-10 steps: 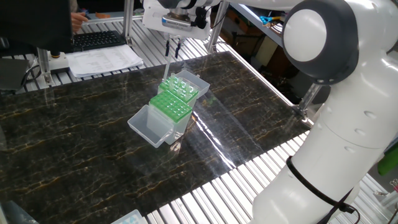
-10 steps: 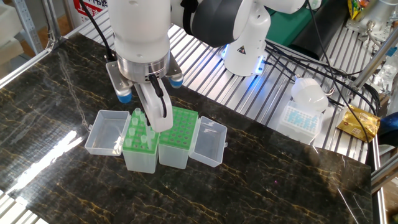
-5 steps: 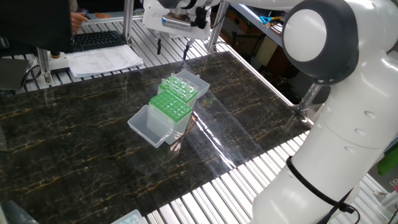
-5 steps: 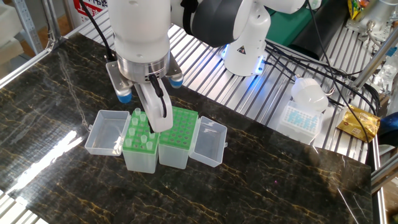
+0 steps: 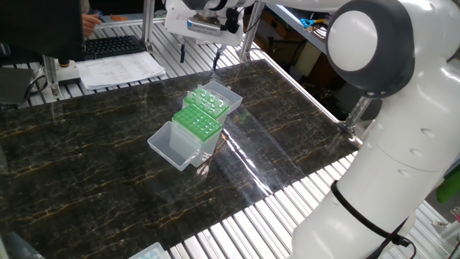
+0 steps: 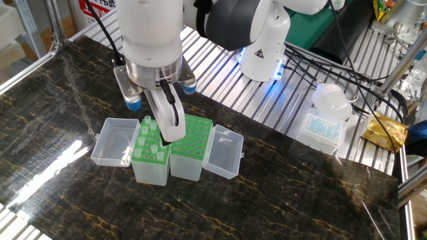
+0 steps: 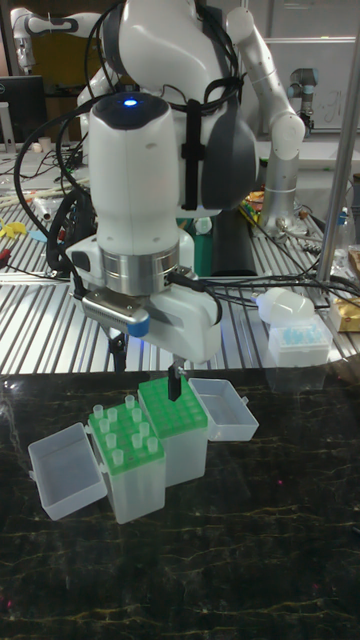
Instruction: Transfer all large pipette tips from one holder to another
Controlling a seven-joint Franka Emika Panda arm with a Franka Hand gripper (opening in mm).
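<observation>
Hovering above the 2 green racks, the gripper [image 5: 198, 54] is hanging with its 2 dark fingers [image 5: 182, 53] spread apart and nothing between them; in the tall fixed view one fingertip is sitting just over the far rack [image 7: 172, 404], whose holes are looking empty; the large pipette tips [image 6: 148, 141] are standing upright in the near rack [image 7: 127, 443], their round collars rising above the green plate, spread over several holes; both racks are sitting side by side and touching on the dark marbled table [image 5: 86, 144]; each one is flanked by its clear hinged lid, the lid on the tip side [image 6: 115, 141] lying open beside the filled rack and the other lid [image 6: 224, 152] lying open beside the empty one; a separate box of blue tips [image 6: 323, 129] is resting well apart on the slatted metal surface beyond the table edge.
</observation>
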